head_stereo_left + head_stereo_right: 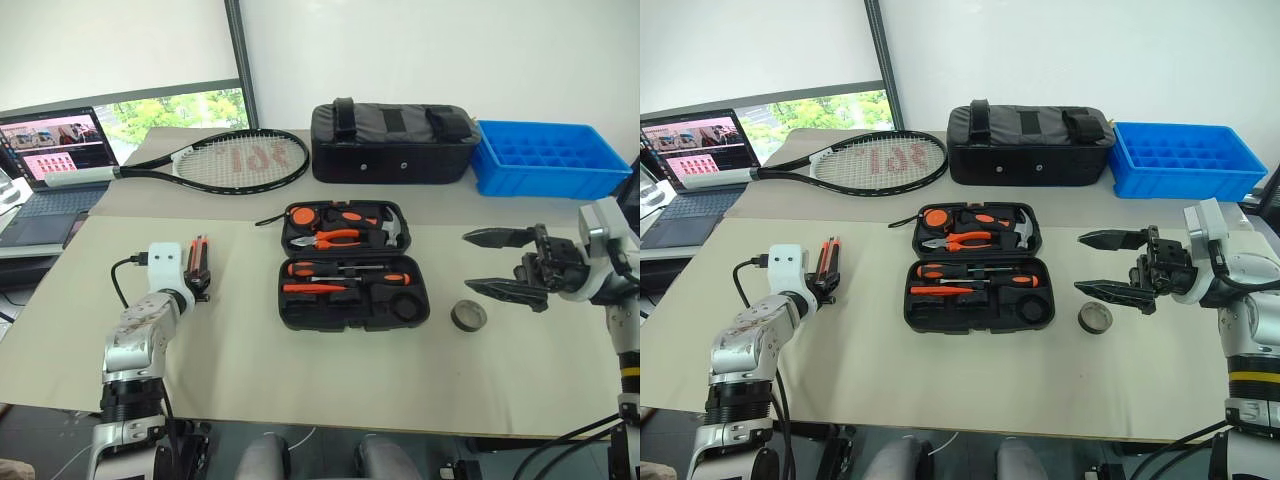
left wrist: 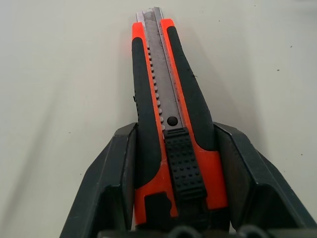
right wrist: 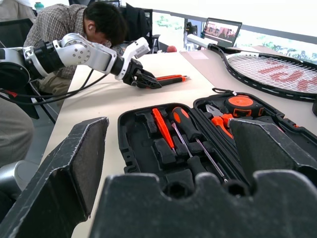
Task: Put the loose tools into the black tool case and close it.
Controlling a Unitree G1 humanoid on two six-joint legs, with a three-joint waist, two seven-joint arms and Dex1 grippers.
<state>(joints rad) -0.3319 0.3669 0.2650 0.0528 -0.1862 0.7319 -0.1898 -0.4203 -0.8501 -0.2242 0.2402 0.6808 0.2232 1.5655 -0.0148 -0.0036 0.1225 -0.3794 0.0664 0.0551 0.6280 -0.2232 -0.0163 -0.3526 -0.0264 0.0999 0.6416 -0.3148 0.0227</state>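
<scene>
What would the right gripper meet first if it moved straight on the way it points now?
Probably the open black tool case: the right gripper, jaws open, points left toward it. It may pass just above; height is unclear.

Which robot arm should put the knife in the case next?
Left, probably. The left gripper is already closed around the knife. The right gripper is open, on the case's other side.

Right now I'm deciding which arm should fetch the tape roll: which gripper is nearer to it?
Right. The right gripper hovers open just above and beside the tape roll; the left gripper is across the tool case, around the utility knife.
</scene>
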